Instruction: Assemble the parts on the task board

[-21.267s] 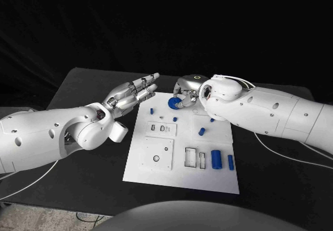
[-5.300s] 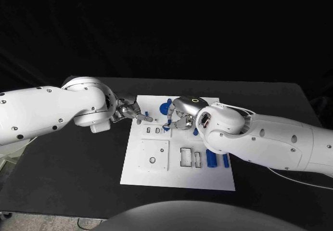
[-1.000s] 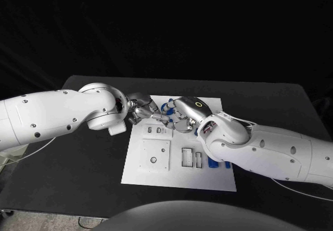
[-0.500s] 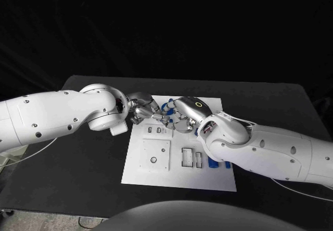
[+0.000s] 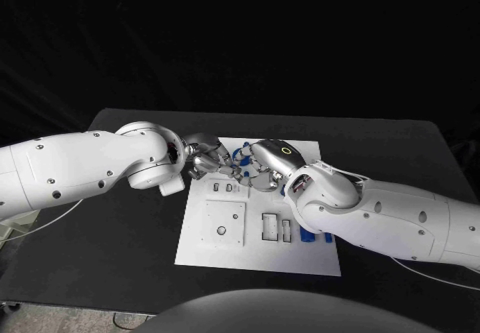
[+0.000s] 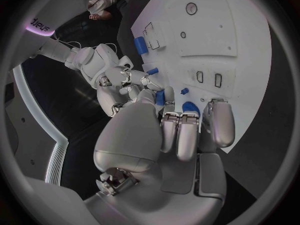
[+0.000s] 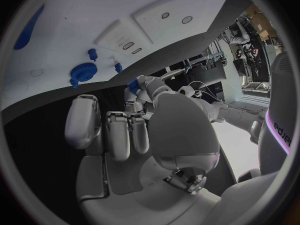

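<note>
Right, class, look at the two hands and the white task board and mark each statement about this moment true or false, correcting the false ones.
1. Both hands meet over the far end of the task board. True.
2. The left hand rests flat on the black table, far from the board. False: it is raised at the board's far left edge, close to the right hand.
3. A small blue part sits between the fingertips of the two hands. True; which hand grips it cannot be told.
4. The blue gear is held in the air. False: it lies on the board.
5. The board's near end is covered with blue parts. False: it is mostly white.
</note>
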`<state>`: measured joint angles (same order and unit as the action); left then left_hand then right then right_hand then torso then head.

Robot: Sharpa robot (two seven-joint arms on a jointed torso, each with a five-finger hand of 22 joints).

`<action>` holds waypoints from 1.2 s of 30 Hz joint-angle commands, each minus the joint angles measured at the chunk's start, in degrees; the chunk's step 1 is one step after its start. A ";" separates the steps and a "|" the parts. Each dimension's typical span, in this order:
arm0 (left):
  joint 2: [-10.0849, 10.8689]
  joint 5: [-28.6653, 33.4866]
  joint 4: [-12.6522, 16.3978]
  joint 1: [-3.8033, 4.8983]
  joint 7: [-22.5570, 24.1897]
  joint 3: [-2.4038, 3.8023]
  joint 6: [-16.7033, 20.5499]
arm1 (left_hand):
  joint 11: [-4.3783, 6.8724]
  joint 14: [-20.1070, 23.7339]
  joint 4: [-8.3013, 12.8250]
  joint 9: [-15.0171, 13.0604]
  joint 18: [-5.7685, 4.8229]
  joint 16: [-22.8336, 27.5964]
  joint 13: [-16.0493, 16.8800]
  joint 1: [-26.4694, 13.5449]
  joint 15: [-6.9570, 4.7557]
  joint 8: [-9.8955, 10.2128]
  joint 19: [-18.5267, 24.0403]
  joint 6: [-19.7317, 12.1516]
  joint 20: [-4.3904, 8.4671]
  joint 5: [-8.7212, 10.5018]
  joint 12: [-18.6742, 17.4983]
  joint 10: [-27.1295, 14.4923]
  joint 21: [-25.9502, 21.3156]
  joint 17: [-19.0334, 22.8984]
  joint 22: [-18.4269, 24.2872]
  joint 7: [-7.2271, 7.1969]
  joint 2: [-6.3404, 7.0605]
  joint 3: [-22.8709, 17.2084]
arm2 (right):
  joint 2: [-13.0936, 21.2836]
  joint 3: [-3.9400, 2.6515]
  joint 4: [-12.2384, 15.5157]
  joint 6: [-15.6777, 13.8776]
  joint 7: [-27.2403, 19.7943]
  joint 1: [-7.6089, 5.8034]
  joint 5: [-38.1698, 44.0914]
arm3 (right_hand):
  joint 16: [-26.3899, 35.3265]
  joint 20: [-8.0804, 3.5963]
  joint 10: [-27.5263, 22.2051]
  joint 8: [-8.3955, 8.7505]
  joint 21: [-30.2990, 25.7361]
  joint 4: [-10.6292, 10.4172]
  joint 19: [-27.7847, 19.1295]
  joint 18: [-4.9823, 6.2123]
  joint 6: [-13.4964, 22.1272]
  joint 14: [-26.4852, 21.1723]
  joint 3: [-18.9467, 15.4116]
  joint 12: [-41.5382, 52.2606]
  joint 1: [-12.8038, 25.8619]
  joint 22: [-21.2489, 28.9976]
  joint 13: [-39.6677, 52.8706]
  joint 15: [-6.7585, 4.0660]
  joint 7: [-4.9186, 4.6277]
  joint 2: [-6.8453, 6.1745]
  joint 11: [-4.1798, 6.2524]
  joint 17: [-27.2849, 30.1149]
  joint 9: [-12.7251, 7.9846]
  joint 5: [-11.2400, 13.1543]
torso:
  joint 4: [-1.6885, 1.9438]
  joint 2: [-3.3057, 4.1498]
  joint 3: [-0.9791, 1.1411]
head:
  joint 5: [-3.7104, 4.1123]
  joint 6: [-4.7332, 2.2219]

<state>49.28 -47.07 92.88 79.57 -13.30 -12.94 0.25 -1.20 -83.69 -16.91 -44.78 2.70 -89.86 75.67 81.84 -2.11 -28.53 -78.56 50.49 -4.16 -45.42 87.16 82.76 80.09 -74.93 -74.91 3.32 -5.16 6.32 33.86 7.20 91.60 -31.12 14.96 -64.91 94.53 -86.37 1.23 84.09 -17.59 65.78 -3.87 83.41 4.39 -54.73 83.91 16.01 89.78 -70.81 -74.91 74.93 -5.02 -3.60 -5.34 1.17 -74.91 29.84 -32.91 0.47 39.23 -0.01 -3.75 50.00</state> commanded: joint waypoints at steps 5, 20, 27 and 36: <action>-0.25 0.64 0.17 -0.03 1.53 0.05 -0.54 | 1.93 -6.31 0.32 -7.48 0.86 -0.14 12.44 0.98 -0.78 -5.28 -0.07 -1.78 0.71 -0.70 -0.12 4.46 -0.58 -15.07 -6.45 -0.40 -0.89 -6.62 | -0.02 -0.02 -0.06 1.30 0.23 0.02 0.89 | -0.20 0.42 5.91 -0.19 0.11 0.11 -0.05 0.15 -0.43 5.19 0.46 0.22 -0.61 -9.08 15.07 0.50 0.02 0.43 -0.30 -10.53 0.50 0.01 | 0.04 -0.01 -0.03 | -0.08 0.00; -0.29 0.68 -0.18 -0.16 0.76 0.04 -0.90 | 1.61 -6.31 0.34 -7.41 0.91 -0.14 12.28 -3.63 -0.58 -4.48 0.10 -1.31 0.47 0.34 -0.40 4.15 -1.14 -15.07 -6.81 -0.01 0.72 -17.35 | 0.02 -0.02 -0.10 3.63 1.09 0.02 3.26 | 0.09 0.63 5.91 3.12 -1.20 0.38 -0.58 0.40 3.29 5.07 1.09 0.22 -0.14 -8.74 15.07 0.55 -1.04 -0.01 -0.41 -10.12 -1.28 3.39 | 0.01 -0.01 0.01 | -0.23 0.00; -0.08 -1.65 0.04 -0.33 -4.89 0.04 0.00 | 1.74 -6.31 1.07 -5.84 0.86 -0.14 12.28 -5.61 -0.82 -2.32 -0.23 0.29 0.59 1.88 -0.38 4.20 -1.09 -15.07 -7.24 -0.10 1.81 -22.75 | 0.77 -0.02 0.40 4.95 2.24 0.03 6.44 | 0.52 0.64 5.84 8.61 -2.85 0.55 -1.21 0.69 9.58 4.93 1.02 0.13 0.28 -8.33 14.98 0.58 -1.19 -1.24 -0.33 -9.49 -5.85 10.82 | 0.00 0.01 0.01 | -0.35 0.00; 1.16 -6.39 1.14 -0.38 -13.22 -0.03 1.07 | 1.94 -6.31 3.08 -4.35 0.62 -0.14 12.73 -7.59 -1.05 0.09 -1.38 1.85 0.85 3.59 0.39 5.03 -0.43 -15.07 -8.05 -0.15 4.07 -28.47 | 4.38 -0.02 3.55 5.81 3.45 -0.06 7.87 | 0.83 0.68 5.60 9.69 -3.66 0.00 -1.40 0.80 10.75 4.83 -0.26 -0.18 0.79 -8.16 14.68 0.64 -1.33 -1.47 -0.43 -9.03 -7.99 14.99 | -0.03 -0.03 0.06 | -1.14 0.00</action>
<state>50.42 -50.09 93.74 79.23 -21.44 -12.98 0.68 0.71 -83.98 -19.70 -49.25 2.70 -89.86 74.94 74.44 -2.98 -28.58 -79.46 49.95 -3.28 -42.02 87.20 84.11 79.44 -74.91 -74.93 5.21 -1.33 -16.04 37.79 7.19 94.51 -26.60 16.96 -64.91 100.11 -85.81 1.85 83.88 -8.11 62.40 -3.97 82.37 4.39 -44.37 84.12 16.05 89.78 -70.29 -74.94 74.92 -4.82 -4.92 -6.51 0.97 -74.94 21.95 -18.11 0.47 39.23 0.02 -4.65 50.00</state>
